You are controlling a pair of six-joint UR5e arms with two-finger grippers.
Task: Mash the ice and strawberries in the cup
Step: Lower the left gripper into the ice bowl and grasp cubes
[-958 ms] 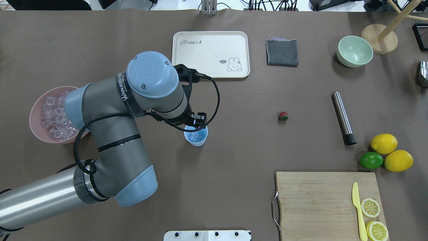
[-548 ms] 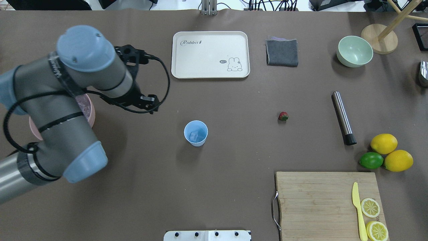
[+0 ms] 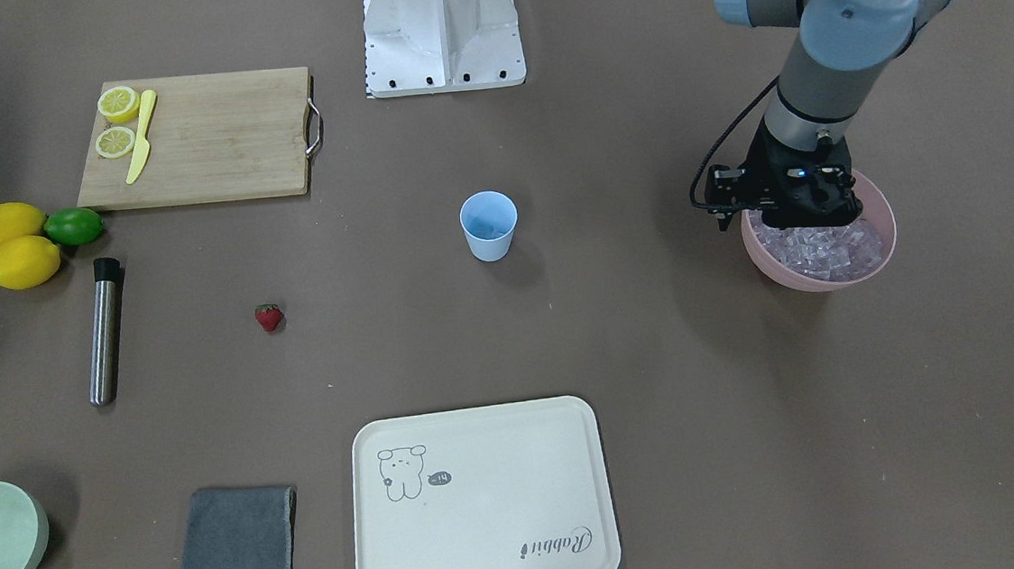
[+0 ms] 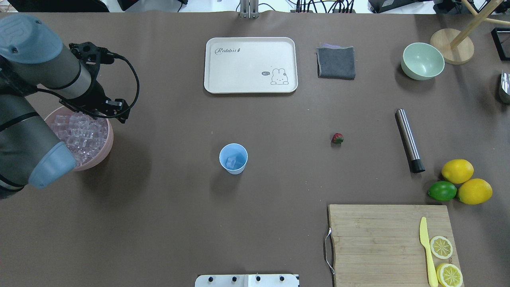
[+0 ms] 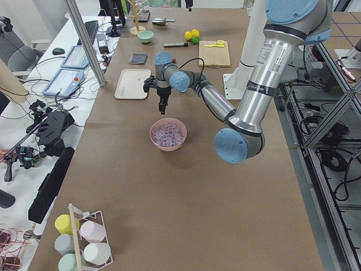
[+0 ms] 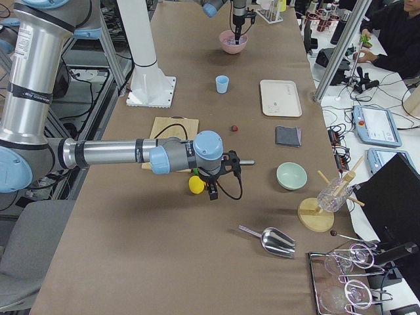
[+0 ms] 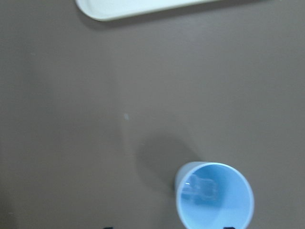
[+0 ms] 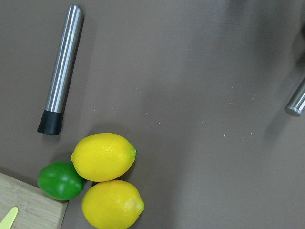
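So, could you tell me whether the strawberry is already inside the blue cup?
No, the strawberry lies on the table apart from the cup, which holds only ice.

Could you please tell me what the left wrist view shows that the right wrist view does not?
Only the left wrist view shows the cup with ice inside, plus an edge of the tray. Only the right wrist view shows the steel rod with its black tip, two lemons, the lime and a corner of the cutting board. Both share only the brown table.
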